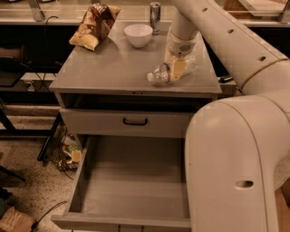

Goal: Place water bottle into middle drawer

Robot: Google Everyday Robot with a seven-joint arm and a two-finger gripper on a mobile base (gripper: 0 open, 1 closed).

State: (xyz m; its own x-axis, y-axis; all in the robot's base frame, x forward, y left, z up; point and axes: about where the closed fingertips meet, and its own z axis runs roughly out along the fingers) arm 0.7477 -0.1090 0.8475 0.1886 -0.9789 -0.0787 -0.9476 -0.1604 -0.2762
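End effector (177, 69) down on the water bottle (160, 74), at the right front of the grey cabinet surface (108, 68). Open or closed: cannot tell. Bottle lies on its side, white cap toward front-left. Middle drawer (136, 181) pulled fully out below, floor bare. Above it, a drawer front with black handle (135, 121). At the back of the surface: white bowl (138, 35), silver can (155, 11), chip bag (95, 25).

Sitting on the grey cabinet top (113, 68): a chip bag (95, 25) at the back left, a white bowl (138, 35) near a silver can (155, 17) at the back, and a water bottle (161, 74) lying sideways front right, the gripper (177, 69) hanging at it.
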